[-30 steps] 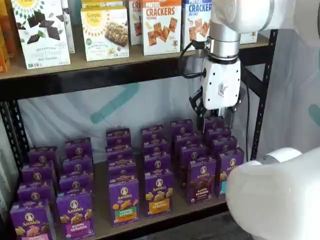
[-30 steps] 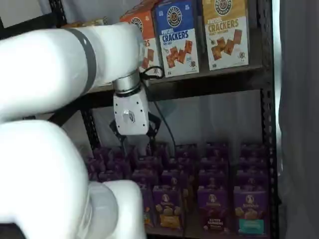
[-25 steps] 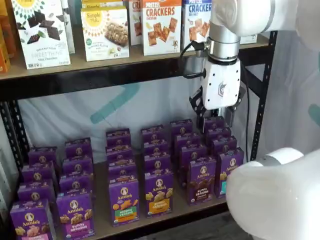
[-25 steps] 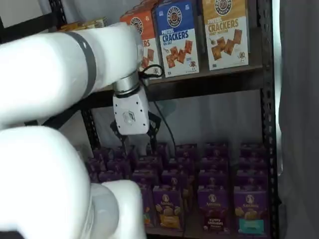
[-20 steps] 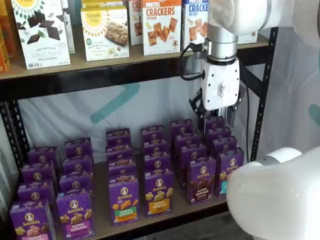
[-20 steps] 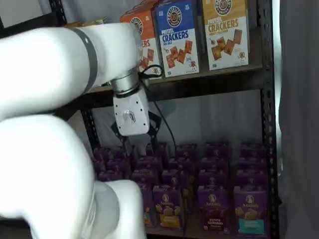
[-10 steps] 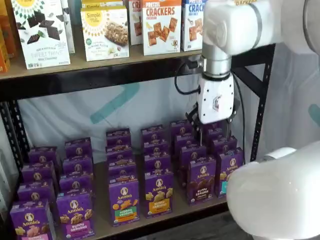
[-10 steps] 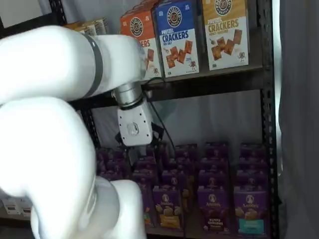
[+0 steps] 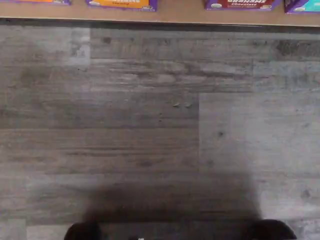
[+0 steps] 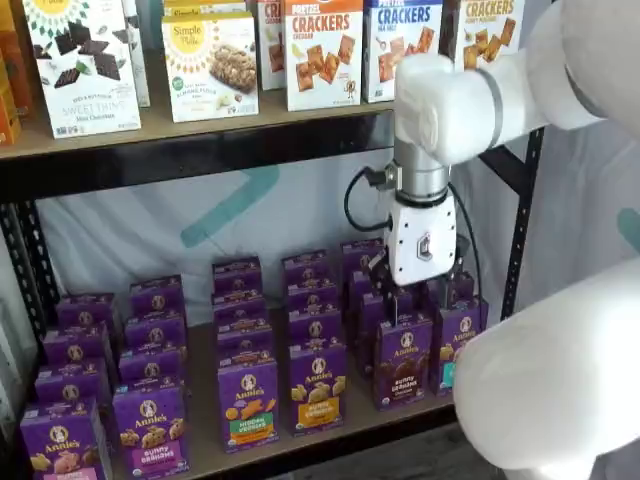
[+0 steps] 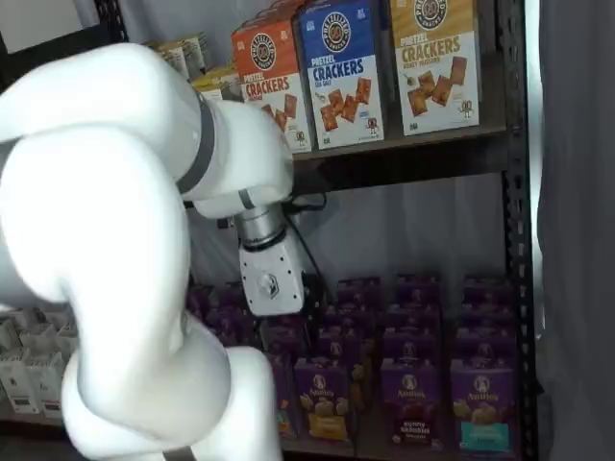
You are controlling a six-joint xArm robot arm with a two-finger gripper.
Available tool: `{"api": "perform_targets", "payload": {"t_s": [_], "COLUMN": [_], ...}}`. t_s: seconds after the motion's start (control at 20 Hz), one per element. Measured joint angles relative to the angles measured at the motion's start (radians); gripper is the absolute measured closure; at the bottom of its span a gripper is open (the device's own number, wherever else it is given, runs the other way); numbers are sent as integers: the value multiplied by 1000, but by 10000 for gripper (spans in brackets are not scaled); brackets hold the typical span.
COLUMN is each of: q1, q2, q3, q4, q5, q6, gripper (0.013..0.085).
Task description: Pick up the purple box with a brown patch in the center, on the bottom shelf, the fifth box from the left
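the arm comes in from the right, bends at a white elbow in front of the upper board, and drops straight down to the gripper, whose white body hangs vertical in front of the purple cartons on the bottom shelf. in both shelf views the body is plain but the black fingers are lost among the dark boxes behind them, so i cannot tell whether they are spread or closed; nothing shows clamped in them. a black cable loops off the wrist to the left.

the purple box stands upright at the front of its row, just below the gripper and slightly forward of it, apart from the fingers as far as can be seen. it sits between an orange-banded box on its left and a teal-banded box on its right.

the wrist view looks down on grey plank floor, with the shelf's front edge and box bottoms along one border.
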Motion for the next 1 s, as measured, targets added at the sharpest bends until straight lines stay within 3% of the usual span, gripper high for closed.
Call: {"api": "perform_targets", "payload": {"t_s": [0.5, 1.0], "q1": [-60, -143], "q2": [284, 599], "q3": [8, -103], "q4": [-31, -98], "q5": [-306, -541], "q6": [-20, -33], "gripper": [130, 130]}}
